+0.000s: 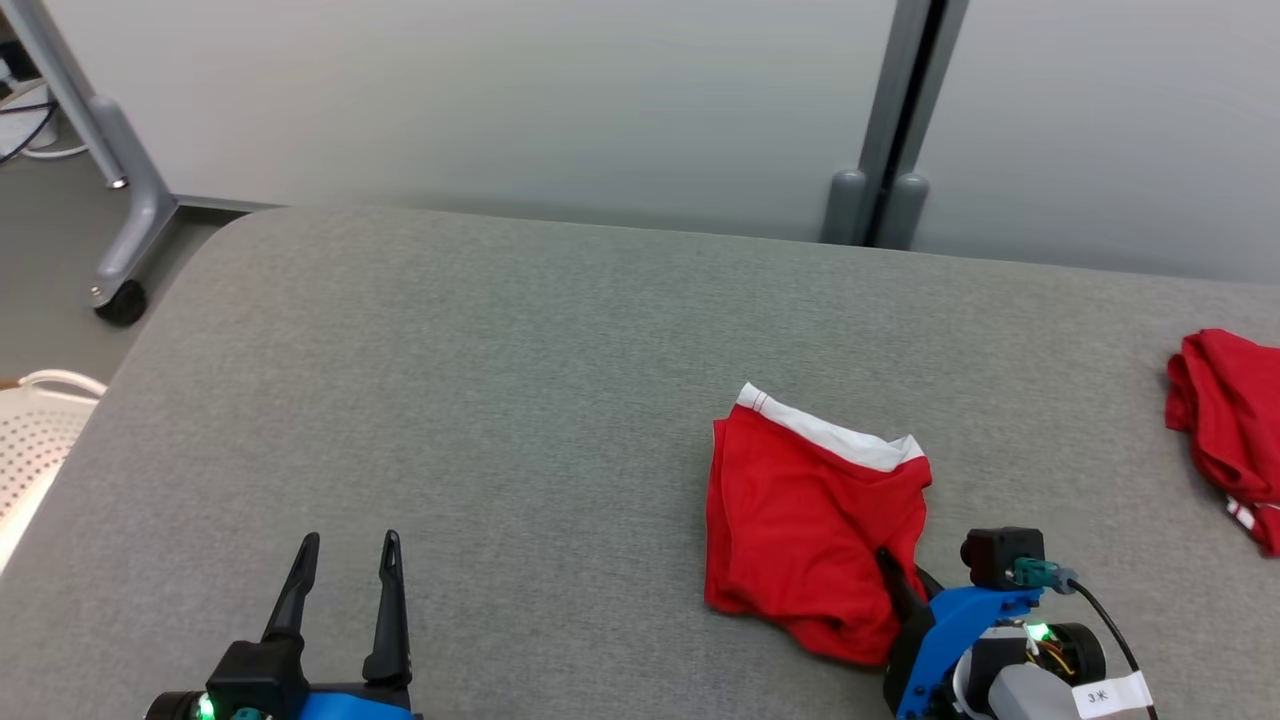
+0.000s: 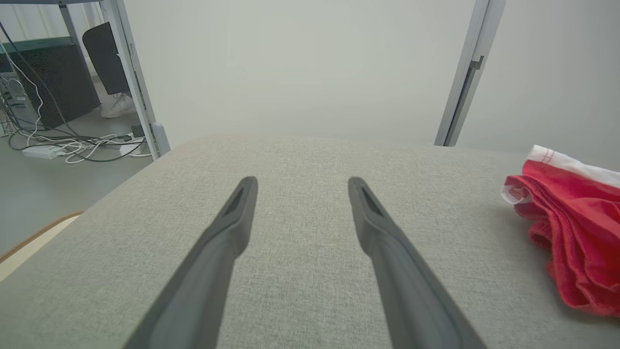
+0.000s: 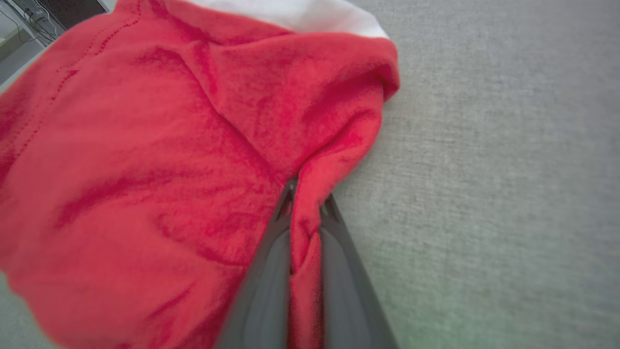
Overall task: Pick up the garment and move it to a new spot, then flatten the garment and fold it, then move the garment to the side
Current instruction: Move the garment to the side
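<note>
A red garment (image 1: pixel 800 520) with a white waistband lies folded on the grey table (image 1: pixel 480 400), right of centre. My right gripper (image 1: pixel 893 572) is shut on its near right edge. In the right wrist view a ridge of the red garment (image 3: pixel 160 169) is pinched between the two fingers of the right gripper (image 3: pixel 306 201). My left gripper (image 1: pixel 348 548) stands open at the lower left, nothing between its fingers, far left of the garment. In the left wrist view the left gripper (image 2: pixel 301 186) points across bare table, with the red garment (image 2: pixel 571 228) at the right edge.
A second red garment (image 1: pixel 1225 420) lies bunched at the table's far right edge. A white perforated basket (image 1: pixel 30 440) sits beyond the table's left edge. A pale wall panel (image 1: pixel 500 100) rises behind the table, with a castered grey frame leg (image 1: pixel 120 200) at upper left.
</note>
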You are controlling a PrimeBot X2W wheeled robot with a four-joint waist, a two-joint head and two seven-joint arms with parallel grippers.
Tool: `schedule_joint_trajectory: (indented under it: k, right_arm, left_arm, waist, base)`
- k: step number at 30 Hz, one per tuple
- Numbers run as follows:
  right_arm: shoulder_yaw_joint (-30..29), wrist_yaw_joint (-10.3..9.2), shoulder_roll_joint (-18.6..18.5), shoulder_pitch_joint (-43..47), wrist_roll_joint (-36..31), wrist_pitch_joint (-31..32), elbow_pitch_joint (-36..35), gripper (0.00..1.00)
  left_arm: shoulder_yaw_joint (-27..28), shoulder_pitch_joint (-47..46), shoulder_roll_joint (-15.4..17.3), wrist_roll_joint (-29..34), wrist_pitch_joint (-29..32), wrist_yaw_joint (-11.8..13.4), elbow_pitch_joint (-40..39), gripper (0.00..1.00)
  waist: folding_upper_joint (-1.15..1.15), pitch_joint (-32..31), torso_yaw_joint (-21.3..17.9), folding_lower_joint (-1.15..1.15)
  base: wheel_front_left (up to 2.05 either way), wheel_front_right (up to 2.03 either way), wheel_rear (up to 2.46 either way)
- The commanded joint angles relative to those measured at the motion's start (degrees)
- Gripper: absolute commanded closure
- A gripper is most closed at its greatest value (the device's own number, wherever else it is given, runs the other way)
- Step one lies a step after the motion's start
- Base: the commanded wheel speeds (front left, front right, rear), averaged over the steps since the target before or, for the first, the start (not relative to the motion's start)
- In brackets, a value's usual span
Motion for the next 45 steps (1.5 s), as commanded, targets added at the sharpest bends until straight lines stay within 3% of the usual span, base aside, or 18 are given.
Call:
schedule_joint_trajectory:
  k: [1,19,28,37,45]
  right_arm:
    - [0.46,0.01,-1.09,1.3,0.3,-0.41,-0.25,1.0]
    - [5.47,0.0,-12.14,4.04,5.17,-0.88,-5.9,1.0]
    - [7.36,0.0,-16.06,-1.02,3.18,-0.91,-10.93,1.0]
    - [12.23,0.0,-18.68,-12.79,-1.19,-0.05,-13.63,1.0]
    - [16.21,0.0,-25.9,-25.13,0.84,2.87,-11.11,1.0]
  left_arm:
    - [0.07,0.45,-0.07,-0.11,-0.24,0.2,-0.31,0.0]
    - [-1.57,-1.62,-0.63,-1.04,-0.24,0.24,-1.83,0.0]
    - [-1.62,-3.18,-0.68,-0.59,-0.24,-0.01,-1.99,0.0]
    - [-0.88,-4.8,-0.5,0.06,-0.23,-0.17,-3.29,0.0]
    - [-0.61,-8.67,0.14,1.04,-0.24,-0.65,-4.93,0.0]
  waist:
    - [0.01,-0.4,-0.99,0.0]
    - [0.01,1.3,-16.01,0.0]
    - [0.01,3.46,-16.2,0.0]
    - [0.01,7.77,-14.66,0.0]
    - [0.01,15.27,-13.85,0.0]
  base:
    - [0.0,0.0,0.0]
    - [0.0,0.0,0.0]
    - [0.0,0.0,0.0]
    - [0.0,0.0,0.0]
    - [0.0,0.0,0.0]
